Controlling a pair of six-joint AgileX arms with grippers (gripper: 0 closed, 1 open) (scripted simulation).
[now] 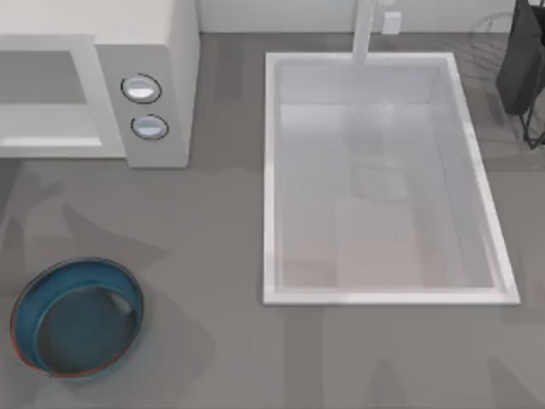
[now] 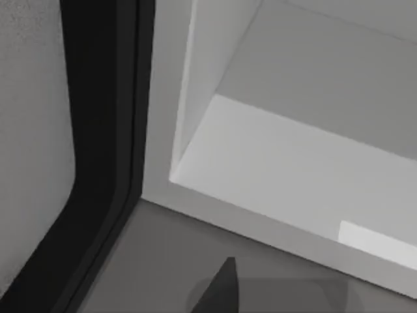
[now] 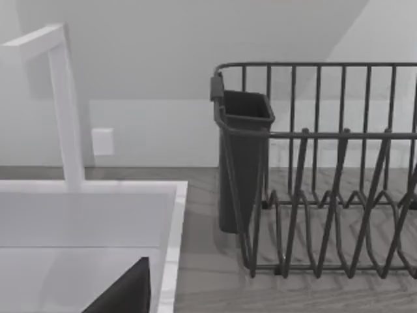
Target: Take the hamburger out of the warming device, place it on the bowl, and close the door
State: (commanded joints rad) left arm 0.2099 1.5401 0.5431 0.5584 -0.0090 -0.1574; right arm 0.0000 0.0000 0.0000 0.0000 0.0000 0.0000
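Observation:
The white warming device (image 1: 162, 51) stands at the table's back left, with two round knobs (image 1: 141, 88) on its grey panel. Its wide cavity (image 1: 43, 106) is open. In the left wrist view the cavity (image 2: 293, 156) is close, and the stretch of floor in view is bare. A grey panel edged in black (image 2: 104, 130) stands beside the opening; it may be the door. A dark tip of my left gripper (image 2: 221, 293) sits just before the cavity. The blue-teal bowl (image 1: 51, 294) rests at the front left with nothing in it. The hamburger is out of view. A dark tip of my right gripper (image 3: 127, 293) shows in front of the sink in the right wrist view.
A large white sink basin (image 1: 383, 179) fills the middle and right of the table, with a white faucet (image 1: 366, 30) behind it. A dark wire dish rack (image 3: 326, 195) with a cutlery holder (image 3: 241, 156) stands at the back right. Grey tabletop lies between bowl and sink.

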